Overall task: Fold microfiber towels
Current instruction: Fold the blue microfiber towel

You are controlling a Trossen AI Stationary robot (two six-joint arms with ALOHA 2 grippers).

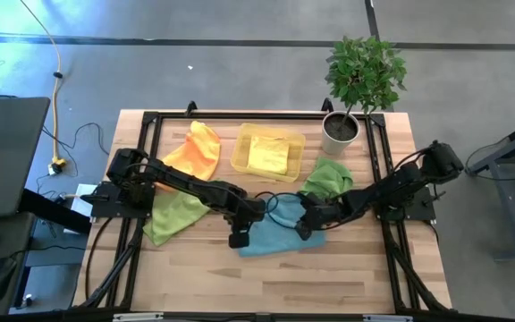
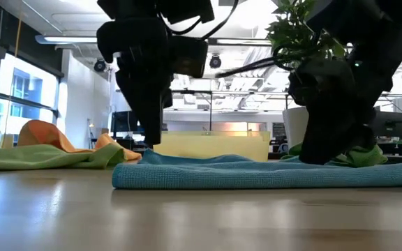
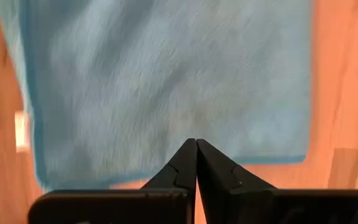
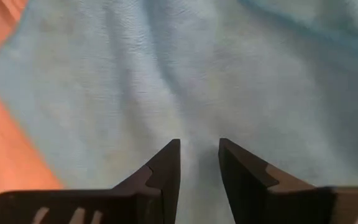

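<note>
A teal blue towel [image 1: 275, 234] lies flat on the wooden table, mid-front. My left gripper [image 1: 240, 234] hangs shut just over the towel's left part [image 3: 166, 81], nothing between its fingers. My right gripper [image 1: 304, 224] is down on the towel's right part [image 4: 185, 74], its fingers a little apart with the cloth beneath them. An orange towel [image 1: 199, 152] and a light green towel [image 1: 175, 215] lie at the left. Another light green towel [image 1: 329, 176] lies at the right. A yellow towel [image 1: 268, 154] rests in the yellow tray [image 1: 243, 143]. My right gripper holds its two fingers apart over the teal towel [image 4: 199, 134], slanting down from the table's right side. Creases in the cloth run toward the gap. One layer or several, I cannot tell. The towel lies on the table.
A potted plant [image 1: 358, 85] stands at the table's far right corner. Bare wood [image 1: 266, 282] shows along the near edge. A black frame rail [image 1: 240, 114] borders the table's far side.
</note>
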